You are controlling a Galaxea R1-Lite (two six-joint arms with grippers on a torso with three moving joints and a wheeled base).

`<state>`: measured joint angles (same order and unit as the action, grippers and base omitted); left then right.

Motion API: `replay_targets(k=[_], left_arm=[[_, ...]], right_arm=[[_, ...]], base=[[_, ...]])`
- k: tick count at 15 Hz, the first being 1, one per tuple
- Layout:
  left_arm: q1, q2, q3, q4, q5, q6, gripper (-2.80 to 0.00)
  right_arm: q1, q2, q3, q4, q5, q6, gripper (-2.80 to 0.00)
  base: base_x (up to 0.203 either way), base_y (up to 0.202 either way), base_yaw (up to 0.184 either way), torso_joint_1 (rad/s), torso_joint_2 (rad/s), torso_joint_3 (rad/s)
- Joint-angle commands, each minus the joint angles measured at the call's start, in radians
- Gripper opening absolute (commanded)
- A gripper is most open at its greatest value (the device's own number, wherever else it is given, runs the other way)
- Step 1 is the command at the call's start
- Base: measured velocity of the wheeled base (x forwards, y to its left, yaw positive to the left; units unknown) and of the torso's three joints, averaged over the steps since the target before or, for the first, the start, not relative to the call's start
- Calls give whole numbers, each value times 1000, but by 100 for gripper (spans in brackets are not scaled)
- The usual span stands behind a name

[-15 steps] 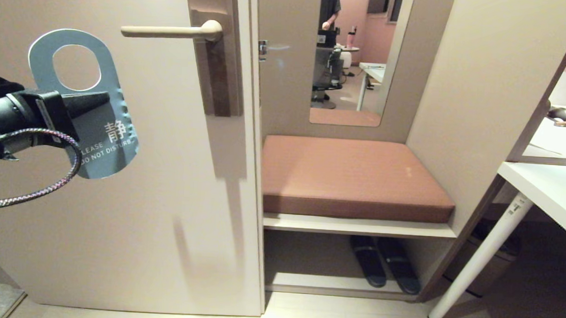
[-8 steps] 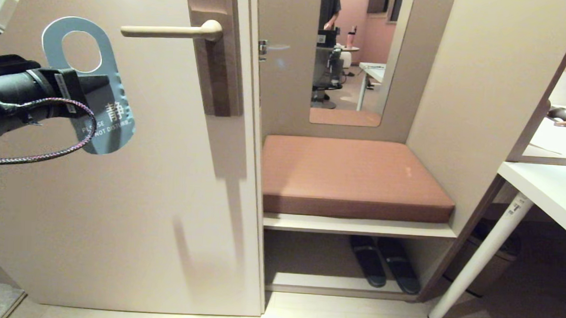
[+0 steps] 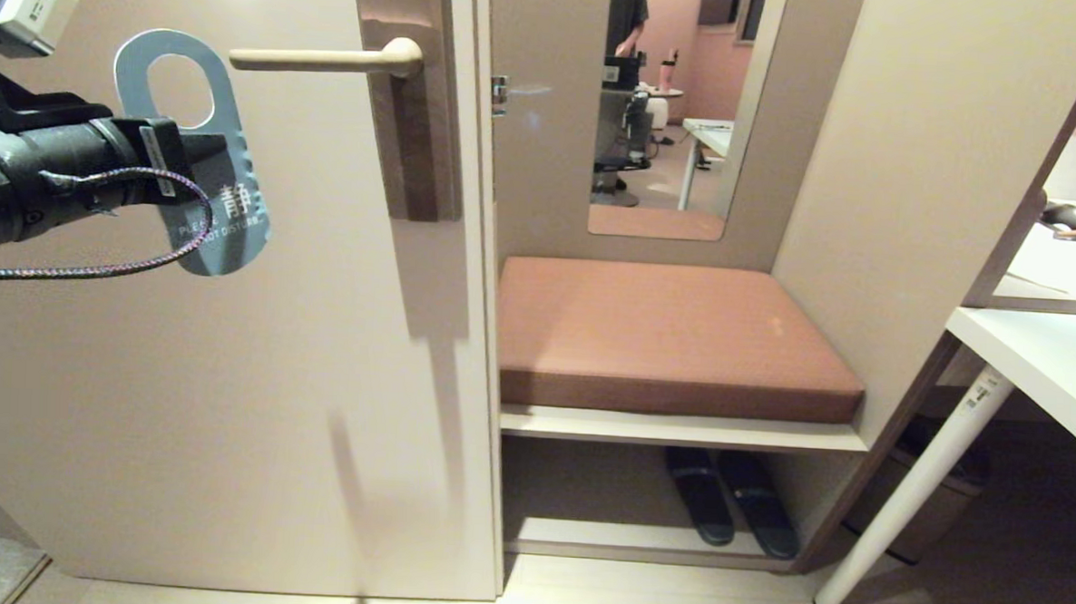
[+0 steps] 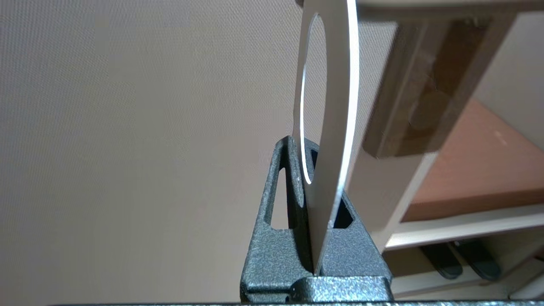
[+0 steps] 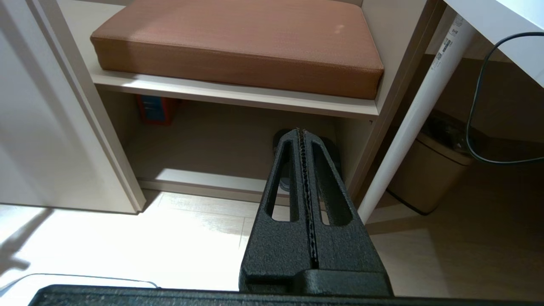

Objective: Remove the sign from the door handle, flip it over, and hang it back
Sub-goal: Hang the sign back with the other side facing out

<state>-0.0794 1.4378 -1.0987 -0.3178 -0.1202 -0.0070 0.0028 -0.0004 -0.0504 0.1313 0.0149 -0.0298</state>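
The blue-grey sign with white lettering stands nearly upright in front of the door, its large hole at the top. My left gripper is shut on its middle, coming in from the left. The sign's upper end is just left of the free tip of the cream door handle, apart from it. In the left wrist view the sign shows edge-on, pinched between the fingers of the left gripper, with the brown backplate beyond. My right gripper hangs low, shut and empty, facing the bench.
Right of the door is a bench with a brown cushion, dark slippers on the shelf under it. A white table leg and a bin stand at the right. A mirror reflects a person.
My left gripper has carried the sign up and to the right, closer to the door handle's tip. The right arm has not moved.
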Motion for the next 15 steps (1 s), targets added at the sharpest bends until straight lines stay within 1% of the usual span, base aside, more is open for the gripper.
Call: replay_targets(k=[1,7,15], left_arm=[[3,34,-29,-1,-1,-1,-280],[34,83,-102,7,-3,1,-280],[36,125,-169,23,-6,1,-280]], right_arm=[[0,0,0,1,0,-1,-280],[0,0,0,1,0,-1,-280],[0,0,0,1,0,-1,-280]], base=[[0,0,0,0,0,0],[0,0,0,0,0,0],[0,0,0,0,0,0]])
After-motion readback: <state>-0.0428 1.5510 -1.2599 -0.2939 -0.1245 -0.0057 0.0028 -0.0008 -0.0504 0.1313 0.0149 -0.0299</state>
